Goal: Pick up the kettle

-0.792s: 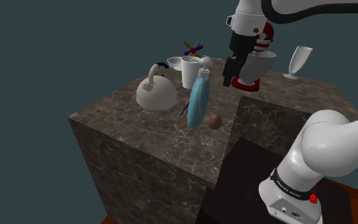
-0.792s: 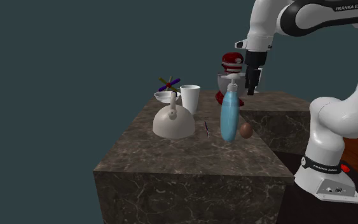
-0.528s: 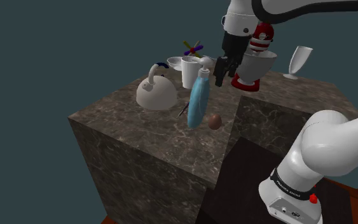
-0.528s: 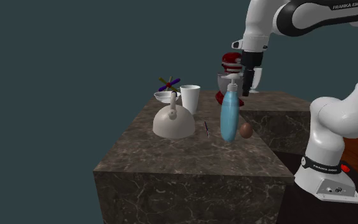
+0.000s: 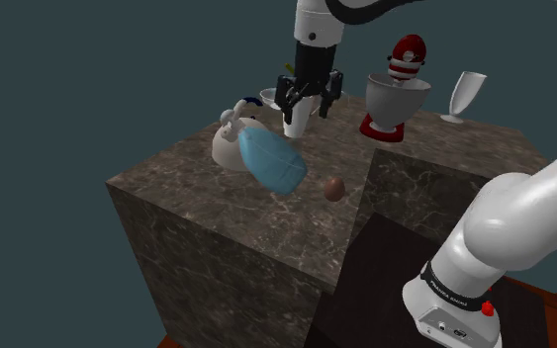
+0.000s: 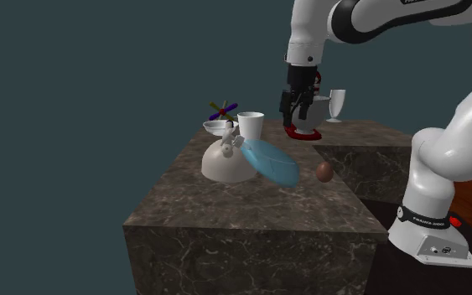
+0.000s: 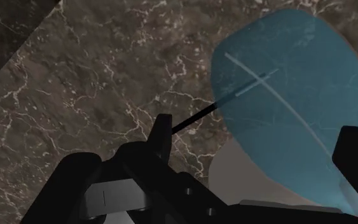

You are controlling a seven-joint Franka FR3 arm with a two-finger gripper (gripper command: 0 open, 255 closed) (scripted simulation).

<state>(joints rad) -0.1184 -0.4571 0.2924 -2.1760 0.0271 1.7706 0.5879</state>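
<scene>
The white kettle stands on the dark marble counter, toward the shoulder view's left. A blue pump bottle has tipped over and leans on it, covering much of its side. In the second exterior view the kettle shows its dome, with the bottle slanting across it. My gripper hangs open above the counter, in front of a white cup and apart from the kettle. In the wrist view the open gripper looks down on the bottle, holding nothing.
A brown egg-shaped thing lies near the counter's step. A red and white stand mixer and a stemmed glass stand on the farther block. A small bowl sits behind the cup. A thin dark rod lies on the marble.
My arm has swung toward the shoulder view's left, from beside the mixer to in front of the cup. The blue bottle, upright before, has toppled against the kettle.
</scene>
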